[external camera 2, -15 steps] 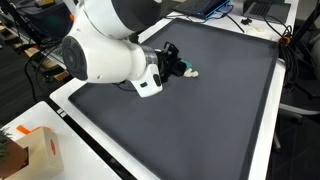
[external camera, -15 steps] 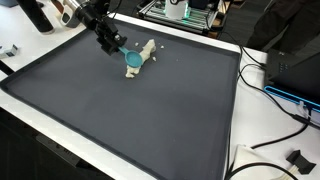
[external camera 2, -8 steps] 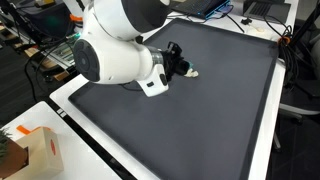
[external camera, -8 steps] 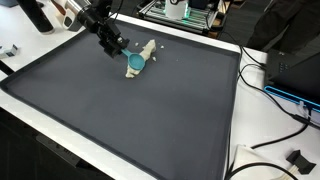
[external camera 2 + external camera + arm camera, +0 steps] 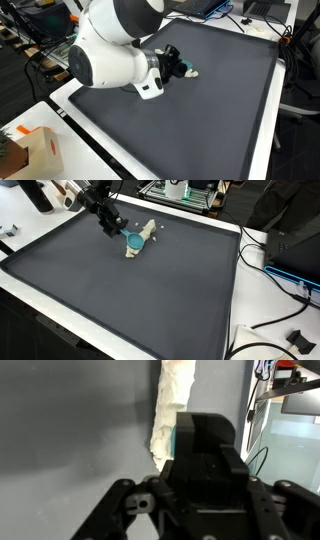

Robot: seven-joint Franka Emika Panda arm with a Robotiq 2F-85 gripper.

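The teal cup (image 5: 132, 243) is held by its handle in the jaws over the dark worktop (image 5: 150, 305) close to one edge, touching the end of a white strip (image 5: 147, 229); the jaws hang just beside the cup on the side away from the strip, so the cup sits between jaws and strip. In the wrist view the strip (image 5: 170, 400) runs lengthwise straight away from the jaws, a sliver of teal at its near end against the black housing (image 5: 205, 460). That housing hides the fingertips, so I cannot tell how far the jaws are parted
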